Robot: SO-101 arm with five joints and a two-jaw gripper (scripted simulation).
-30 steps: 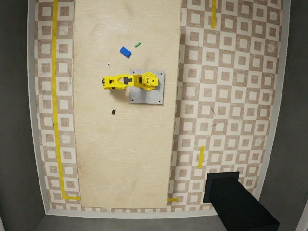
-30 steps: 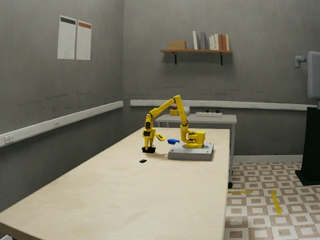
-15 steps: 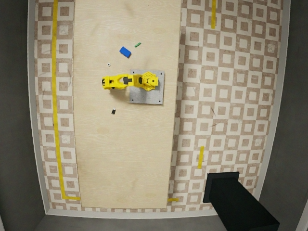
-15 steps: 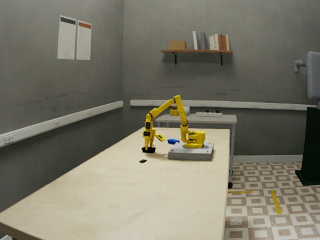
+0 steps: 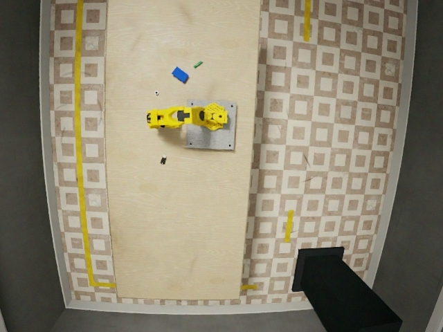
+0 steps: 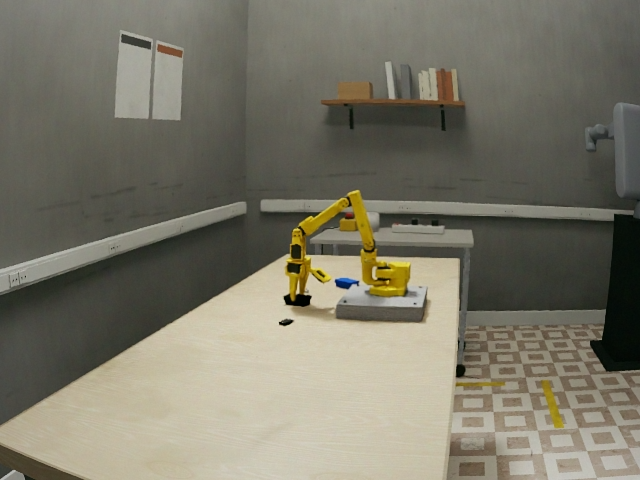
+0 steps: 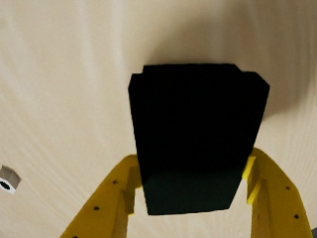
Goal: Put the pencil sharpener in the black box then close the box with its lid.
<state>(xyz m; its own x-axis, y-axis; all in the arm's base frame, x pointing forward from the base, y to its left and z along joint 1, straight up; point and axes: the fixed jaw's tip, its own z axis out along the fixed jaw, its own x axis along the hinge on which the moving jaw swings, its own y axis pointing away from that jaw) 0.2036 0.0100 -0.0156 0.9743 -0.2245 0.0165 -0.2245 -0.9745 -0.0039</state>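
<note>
My gripper (image 7: 192, 192) points down at the table left of the arm's base and is shut on a black piece, the lid (image 7: 192, 178) of the small black box (image 6: 297, 303). The box stands on the table under the fingers. In the wrist view, lid and box merge into one black shape (image 7: 198, 119), so I cannot tell how far the lid is down. The box's inside is hidden. In the top view the arm (image 5: 167, 117) covers the box. I cannot pick out the pencil sharpener for certain.
A small black-and-white thing (image 5: 163, 159) lies in front of the box; it also shows in the side view (image 6: 285, 321). A tiny white thing (image 5: 156, 93), a blue block (image 5: 180, 74) and a green stick (image 5: 197, 64) lie behind it. The grey base plate (image 5: 211, 124) is to the right.
</note>
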